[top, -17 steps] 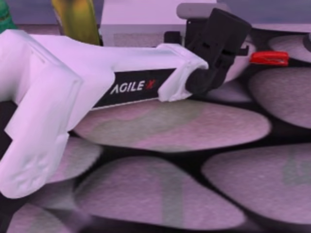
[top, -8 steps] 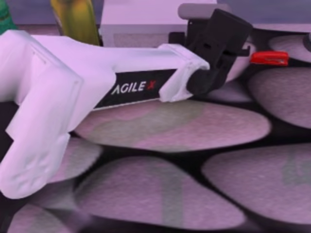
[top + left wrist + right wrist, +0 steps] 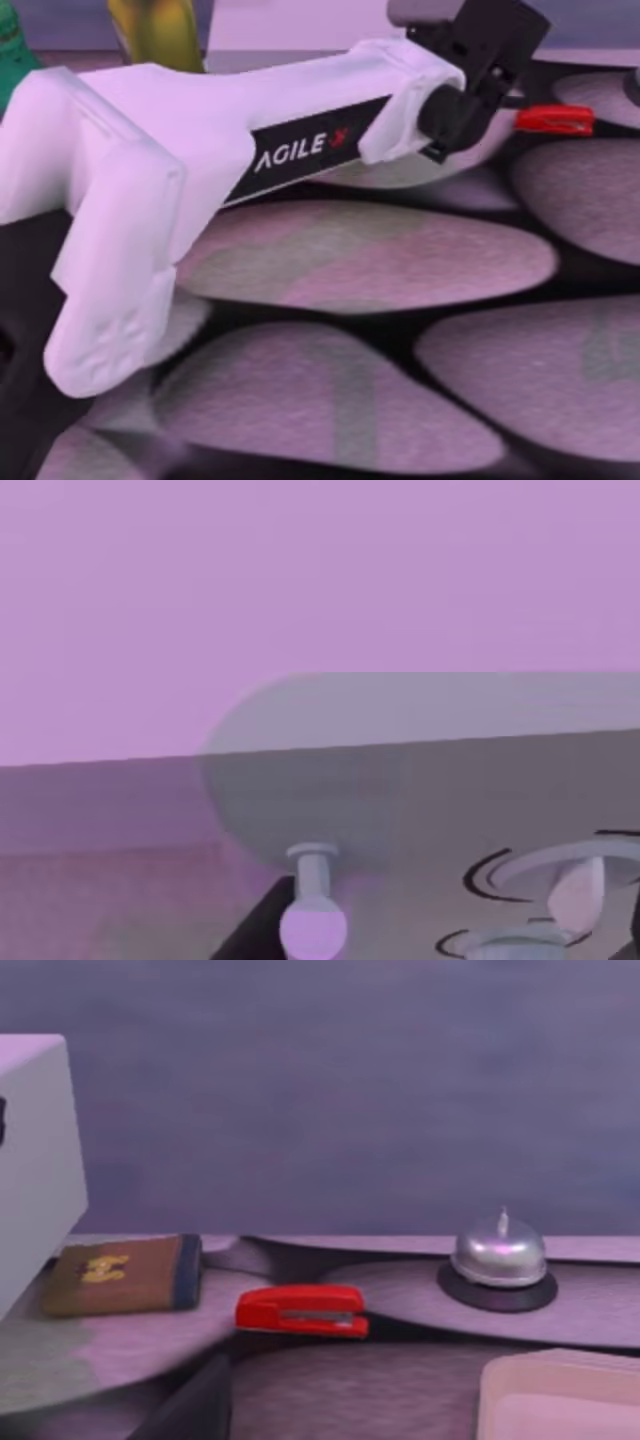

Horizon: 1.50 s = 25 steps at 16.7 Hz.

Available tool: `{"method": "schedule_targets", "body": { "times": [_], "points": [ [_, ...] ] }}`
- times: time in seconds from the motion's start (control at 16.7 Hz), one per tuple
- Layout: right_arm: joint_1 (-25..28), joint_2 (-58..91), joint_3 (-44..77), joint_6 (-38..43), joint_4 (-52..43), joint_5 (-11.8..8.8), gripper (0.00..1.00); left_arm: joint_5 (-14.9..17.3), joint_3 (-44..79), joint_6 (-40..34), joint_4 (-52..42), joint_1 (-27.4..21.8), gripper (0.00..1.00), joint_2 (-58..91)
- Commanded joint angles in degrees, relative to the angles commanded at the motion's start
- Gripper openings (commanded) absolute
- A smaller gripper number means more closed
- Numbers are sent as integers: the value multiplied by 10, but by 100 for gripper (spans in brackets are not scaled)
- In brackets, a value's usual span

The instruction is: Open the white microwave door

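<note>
The left arm (image 3: 200, 170) is stretching across the top view from the near left toward the far middle, its white link with the black name strip lying diagonally over the tabletop (image 3: 400, 260), which is patterned with large purple-grey ovals on black. The left gripper (image 3: 480, 45) is sitting at the far edge of the picture, right up against the white microwave (image 3: 300, 25), of which only a strip of the top is showing behind the arm. Whether its fingers are open or closed cannot be told, since the black wrist housing is covering them.

In the left wrist view, the camera is looking very closely at a grey, rounded panel (image 3: 420, 770) with a small peg ending in a ball (image 3: 314, 920) and round knobs (image 3: 575, 880) to one side; the microwave door cannot be picked out for sure.

A red stapler (image 3: 555, 120) is lying on the tabletop just right of the left gripper. The right wrist view is showing that stapler (image 3: 302, 1311), a brown book (image 3: 125, 1275), a silver desk bell (image 3: 498, 1258), a pale tray corner (image 3: 560, 1400) and a white side of the microwave (image 3: 35, 1160). A yellow-green bottle (image 3: 155, 30) is standing at the far left.
</note>
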Motion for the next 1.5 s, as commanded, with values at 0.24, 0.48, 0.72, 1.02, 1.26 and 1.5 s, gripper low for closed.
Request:
{"method": "schedule_targets", "body": {
  "times": [0.24, 0.48, 0.72, 1.02, 1.26, 1.5],
  "points": [
    [0, 0, 0, 0, 0, 0, 100, 50, 141, -41, -192, 15, 0, 48],
    [0, 0, 0, 0, 0, 0, 100, 99, 265, -79, -364, 33, 0, 83],
    [0, 0, 0, 0, 0, 0, 100, 132, 336, -101, -453, 45, 0, 103],
    [0, 0, 0, 0, 0, 0, 100, 135, 344, -103, -462, 46, 0, 105],
    [0, 0, 0, 0, 0, 0, 100, 135, 344, -103, -462, 46, 0, 105],
    [0, 0, 0, 0, 0, 0, 100, 135, 344, -103, -462, 46, 0, 105]
  ]
}}
